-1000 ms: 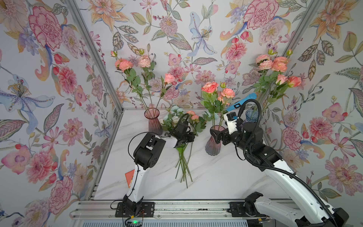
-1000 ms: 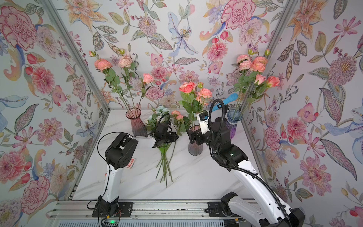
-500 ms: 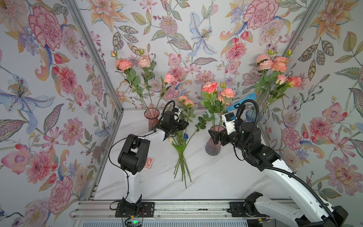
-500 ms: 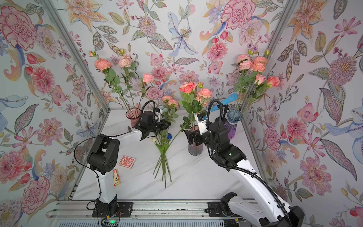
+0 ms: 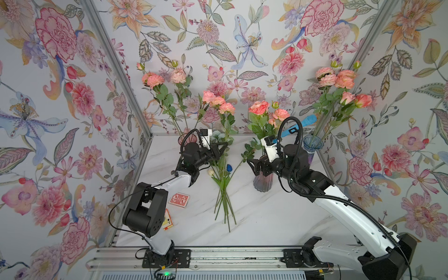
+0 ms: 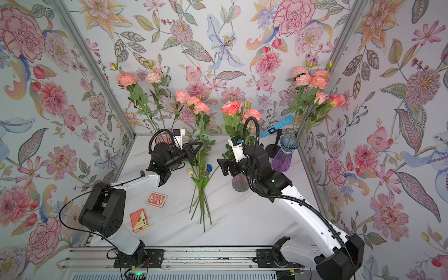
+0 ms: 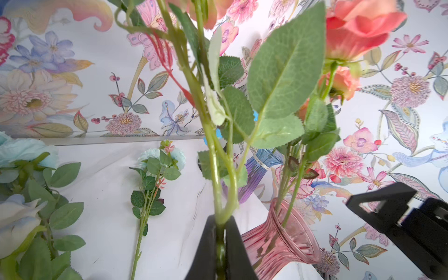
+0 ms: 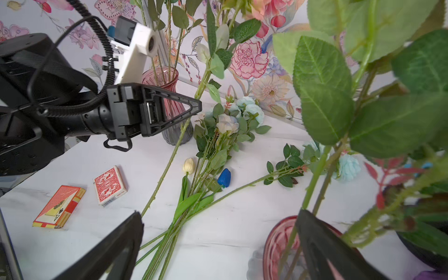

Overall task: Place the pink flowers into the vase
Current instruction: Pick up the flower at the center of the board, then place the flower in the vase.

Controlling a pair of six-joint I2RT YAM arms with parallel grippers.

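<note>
Marble tabletop (image 5: 278, 218) below, your left gripper (image 5: 223, 146) pinches the pink flowers (image 5: 219, 103) by the stem, nearly upright. To its right stands the vase (image 5: 263, 184), beside your wide-open, empty right gripper (image 5: 252, 167).

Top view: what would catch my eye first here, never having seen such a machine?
First the flowered wallpaper on every wall. Then the left pincer, shut on a tall stem of pink flowers held nearly upright at mid-table, by a loose bunch of pale blooms lying flat. The right pincer gapes open beside a vase already holding roses.
</note>
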